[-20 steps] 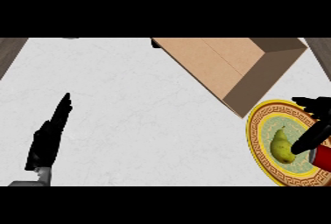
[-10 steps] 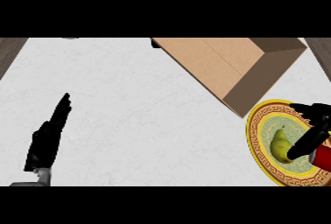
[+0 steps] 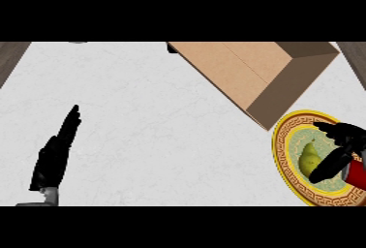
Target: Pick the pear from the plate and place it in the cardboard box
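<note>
A yellow-green pear [image 3: 308, 157] lies upright on a gold-rimmed plate [image 3: 281, 150] at the right edge of the head view. My right hand [image 3: 342, 145] hovers over the plate's right half, fingers spread on either side of the pear's right flank, thumb low near its base; it is open and holds nothing. An open cardboard box [image 3: 257, 72] lies tilted at the top right, its near corner just above the plate. My left hand [image 3: 55, 157] rests open at the lower left, fingers straight and pointing up.
The white marble counter [image 3: 164, 135] spreads between the two hands. Brown strips of the counter's surround show at the top left and top right corners. A small dark object sits behind the box's left corner.
My right hand has shifted slightly left and down over the plate, its fingers drawing nearer the pear. The left hand, pear and box have not moved.
</note>
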